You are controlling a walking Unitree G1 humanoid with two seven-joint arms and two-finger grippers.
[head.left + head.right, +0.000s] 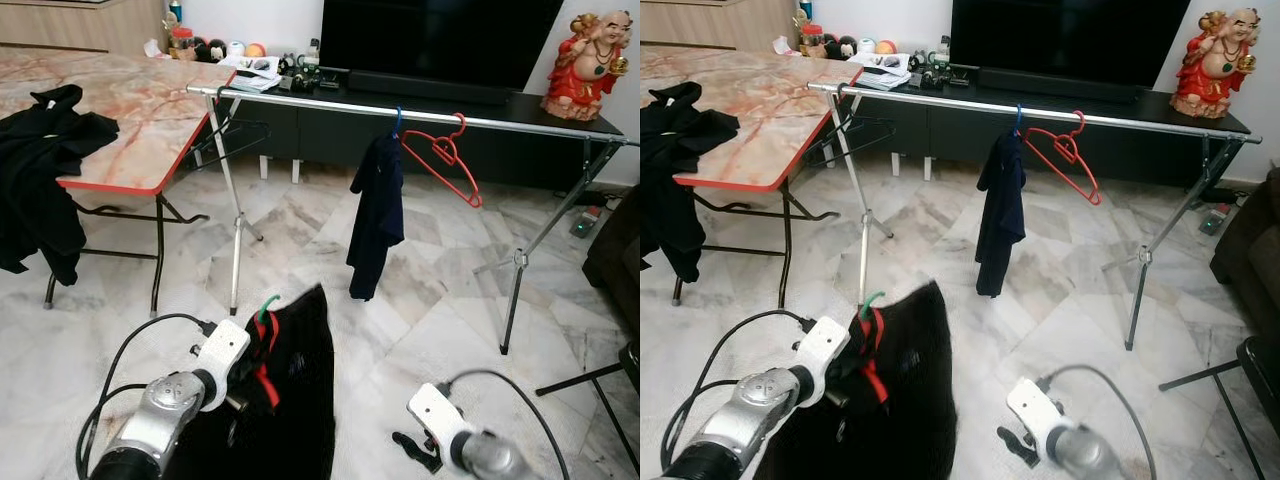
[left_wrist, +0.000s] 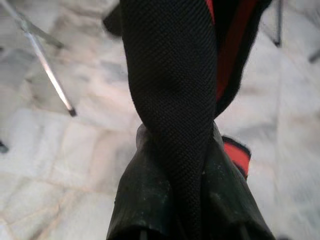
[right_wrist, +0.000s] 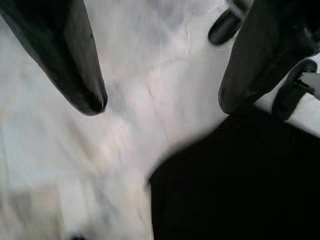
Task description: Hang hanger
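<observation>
Left gripper [image 1: 262, 375] pinches a black garment [image 1: 295, 400] on a green-hooked hanger [image 1: 266, 305], held low, well short of the rail [image 1: 420, 114]. Right gripper [image 3: 160, 105] fingers spread, nearer the floor.

Both arms are silver metal cylinders ending in white, boxy wrist housings. A black cable loops out from each housing and curves back along the forearm. The left tool [image 1: 258, 385] and the right tool [image 3: 162, 100] each have two long black fingers [image 3: 80, 65], smooth and glossy, tapering to rounded tips.
</observation>
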